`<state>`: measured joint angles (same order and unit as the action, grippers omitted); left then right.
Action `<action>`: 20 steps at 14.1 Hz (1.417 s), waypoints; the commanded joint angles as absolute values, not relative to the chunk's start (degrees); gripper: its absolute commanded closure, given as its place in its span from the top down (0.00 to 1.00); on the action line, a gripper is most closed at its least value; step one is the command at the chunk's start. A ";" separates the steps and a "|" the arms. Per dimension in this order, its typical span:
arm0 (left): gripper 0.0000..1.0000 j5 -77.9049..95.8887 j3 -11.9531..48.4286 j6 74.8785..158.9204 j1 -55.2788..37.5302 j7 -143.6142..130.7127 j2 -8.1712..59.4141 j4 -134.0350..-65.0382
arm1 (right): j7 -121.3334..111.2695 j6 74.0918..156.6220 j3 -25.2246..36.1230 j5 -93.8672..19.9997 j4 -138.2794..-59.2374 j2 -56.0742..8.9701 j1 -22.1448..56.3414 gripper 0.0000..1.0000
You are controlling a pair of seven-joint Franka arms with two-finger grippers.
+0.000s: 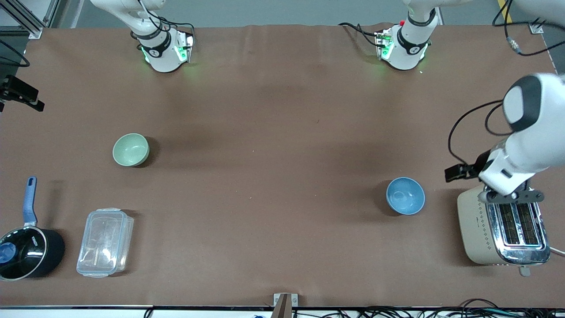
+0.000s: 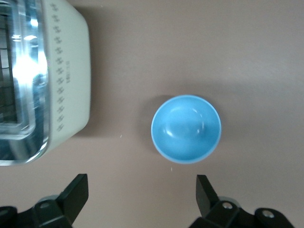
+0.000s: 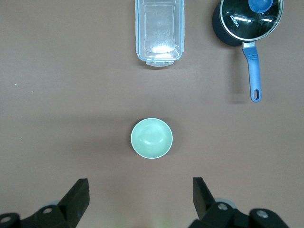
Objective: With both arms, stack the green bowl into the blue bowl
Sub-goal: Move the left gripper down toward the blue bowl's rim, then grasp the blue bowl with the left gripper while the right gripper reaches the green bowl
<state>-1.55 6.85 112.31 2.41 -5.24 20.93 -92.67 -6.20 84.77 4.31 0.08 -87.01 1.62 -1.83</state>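
Observation:
The pale green bowl (image 1: 130, 149) sits upright and empty on the table toward the right arm's end; it also shows in the right wrist view (image 3: 151, 137). The sky-blue bowl (image 1: 405, 195) sits upright and empty toward the left arm's end, beside the toaster; it also shows in the left wrist view (image 2: 186, 128). My left gripper (image 2: 141, 194) is open and empty, up in the air by the toaster's top (image 1: 512, 197). My right gripper (image 3: 141, 197) is open and empty, high over the table near the green bowl, and at the left edge of the front view.
A cream and chrome toaster (image 1: 503, 229) stands at the left arm's end. A clear lidded plastic container (image 1: 105, 242) and a black saucepan with a blue handle (image 1: 27, 251) stand nearer the front camera than the green bowl. Brown table cover (image 1: 273, 154) lies between the bowls.

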 commanded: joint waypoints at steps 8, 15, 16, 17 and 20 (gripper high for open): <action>0.86 -2.64 7.03 122.33 2.20 -7.29 32.25 -94.57 | -11.49 96.56 11.58 -5.79 -102.88 2.02 -3.34 0.97; 0.55 -2.64 6.94 125.51 2.11 -7.21 36.03 -95.45 | -15.91 117.05 15.29 -13.95 -121.98 -2.88 -3.60 0.97; 0.54 -2.64 6.94 125.59 2.11 -7.21 36.47 -95.45 | -16.52 118.64 15.81 -16.15 -122.60 -4.90 -3.60 0.97; 0.48 -2.64 6.86 125.60 2.11 -7.21 36.65 -95.45 | -17.22 119.09 15.99 -17.82 -122.78 -6.75 -3.69 0.96; 0.30 -2.64 6.94 125.86 2.02 -7.29 37.35 -95.36 | -20.64 122.50 17.49 -20.04 -123.66 -11.76 -3.78 0.95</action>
<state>-1.56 6.94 124.83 2.21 -6.14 37.12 -95.11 -17.57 120.38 16.93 -17.63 -122.94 -9.54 -3.28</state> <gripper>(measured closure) 0.639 0.040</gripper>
